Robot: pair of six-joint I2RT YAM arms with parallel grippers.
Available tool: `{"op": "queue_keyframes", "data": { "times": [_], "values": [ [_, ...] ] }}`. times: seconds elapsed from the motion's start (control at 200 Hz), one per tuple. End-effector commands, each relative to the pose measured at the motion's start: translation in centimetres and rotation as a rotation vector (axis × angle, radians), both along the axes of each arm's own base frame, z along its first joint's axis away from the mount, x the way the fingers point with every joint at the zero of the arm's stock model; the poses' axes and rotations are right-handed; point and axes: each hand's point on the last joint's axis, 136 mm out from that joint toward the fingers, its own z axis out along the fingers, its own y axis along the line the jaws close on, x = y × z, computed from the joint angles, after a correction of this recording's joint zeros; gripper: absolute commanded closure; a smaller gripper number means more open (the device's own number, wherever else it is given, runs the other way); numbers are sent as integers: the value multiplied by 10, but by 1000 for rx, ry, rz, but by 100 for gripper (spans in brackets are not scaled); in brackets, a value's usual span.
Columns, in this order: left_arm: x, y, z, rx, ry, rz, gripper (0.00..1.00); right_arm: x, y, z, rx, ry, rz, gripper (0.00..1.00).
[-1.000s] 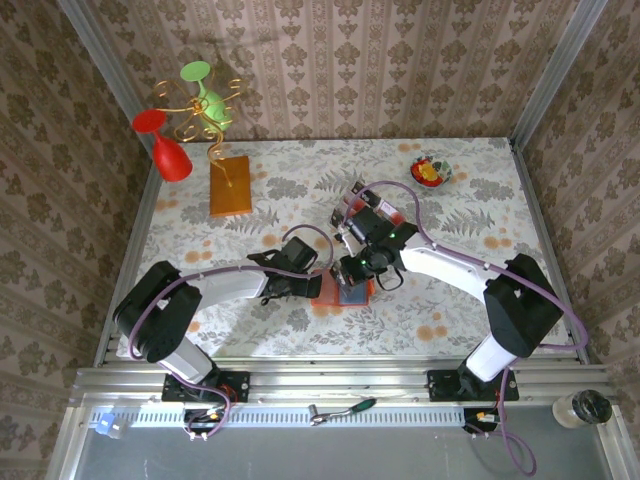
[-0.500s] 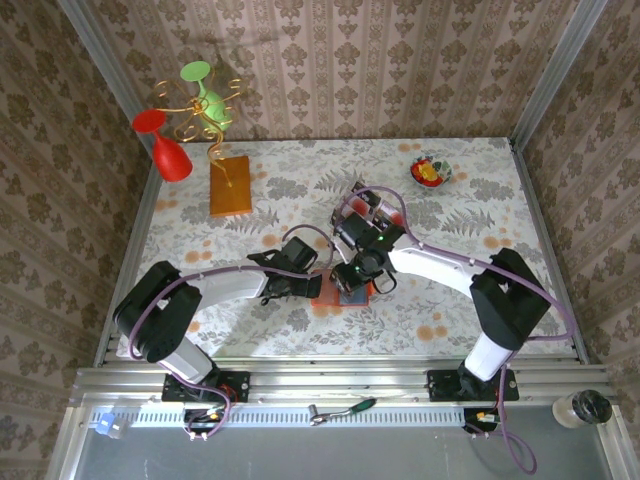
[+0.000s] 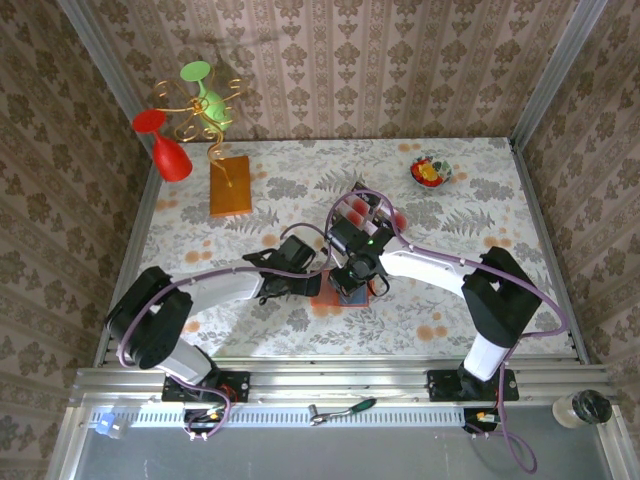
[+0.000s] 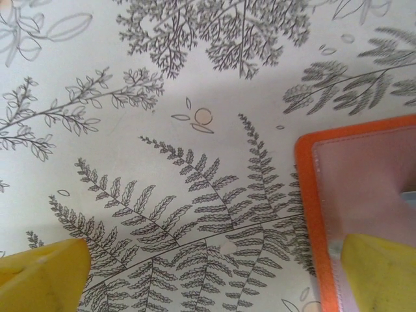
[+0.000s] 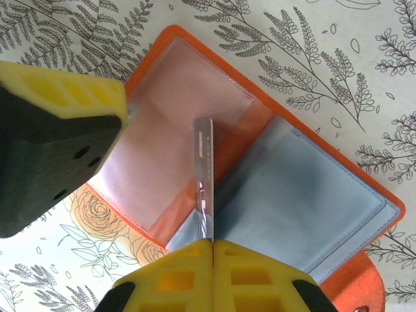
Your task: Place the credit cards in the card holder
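The card (image 5: 205, 172) stands on edge, pinched at its near end by the right pincer (image 5: 212, 250), whose jaws are shut on it; its far end is still free above the holder (image 5: 305, 195), which lies open directly beneath that pincer, a clear pocket to one side and a grey-blue one to the other. The left pincer (image 4: 211, 279) is spread wide and holds nothing, with one finger (image 5: 58, 130) resting on the holder's clear-pocket flap. Both forearms run in from elbows set out to the sides and meet at the table's (image 3: 480, 290) middle, wrists bent down. That makes one card in the grip and one holder; the red cards (image 3: 351, 210) just beyond the right pincer are half hidden by the arm, so their count cannot be told. Well beyond the left pincer stand one block (image 3: 230, 185) and two glasses, red (image 3: 165, 150) and green (image 3: 208, 95); far beyond the right pincer sits one bowl (image 3: 431, 171).
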Motion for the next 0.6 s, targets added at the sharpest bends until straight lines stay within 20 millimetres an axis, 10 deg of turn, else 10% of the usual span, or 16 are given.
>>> {"op": "queue_keyframes", "data": {
  "times": [0.0, 0.595],
  "values": [
    [-4, -1, 6, -17, 2, -8, 0, -17, -15, -20, -79, 50, 6, 100],
    [-16, 7, -29, 84, 42, -15, 0, -17, -5, -7, -13, 47, -2, 100]
  ]
}}
